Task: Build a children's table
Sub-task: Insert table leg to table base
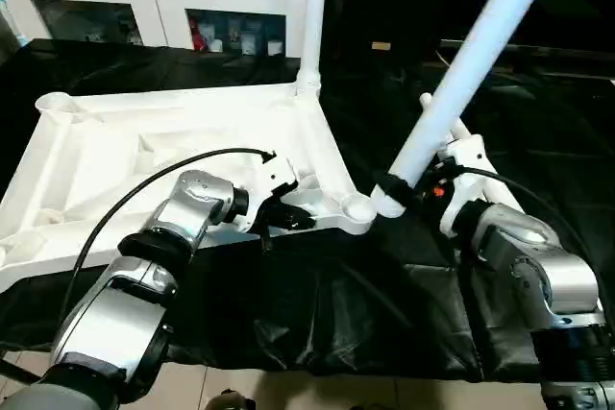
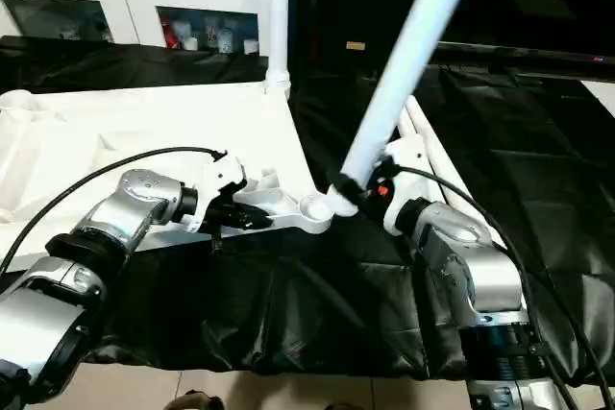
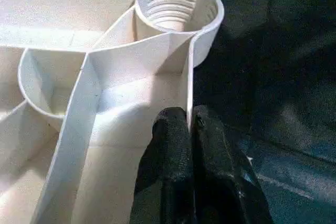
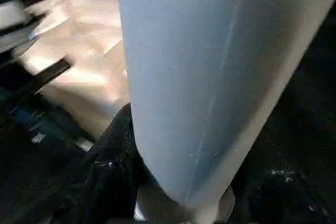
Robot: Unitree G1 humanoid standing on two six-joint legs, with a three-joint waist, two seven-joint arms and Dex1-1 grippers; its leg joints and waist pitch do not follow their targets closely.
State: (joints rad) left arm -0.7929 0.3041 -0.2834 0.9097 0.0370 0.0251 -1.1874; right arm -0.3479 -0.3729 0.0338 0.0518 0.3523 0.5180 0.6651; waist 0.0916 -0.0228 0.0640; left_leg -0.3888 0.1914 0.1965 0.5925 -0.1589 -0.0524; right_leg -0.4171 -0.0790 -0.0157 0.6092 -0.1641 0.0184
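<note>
The white table top (image 1: 144, 156) lies upside down on a black cloth, ribs up. One white leg (image 1: 313, 16) stands upright in its far right corner socket. My left gripper (image 1: 293, 218) is shut on the top's thin edge wall, just short of the near right corner socket (image 1: 357, 206). In the left wrist view the fingers (image 3: 173, 145) pinch that wall below the threaded socket (image 3: 176, 3). My right gripper (image 1: 396, 187) is shut on a second leg (image 1: 461, 74), which tilts up to the right. Its lower end hangs right beside the near right socket.
The black cloth (image 1: 336, 314) covers the work surface, with tiled floor (image 1: 288, 393) at its near edge. A white cabinet (image 1: 154, 7) with glass doors stands behind. Another white tube (image 2: 423, 141) lies on the cloth behind my right gripper. An open socket (image 1: 56, 103) marks the far left corner.
</note>
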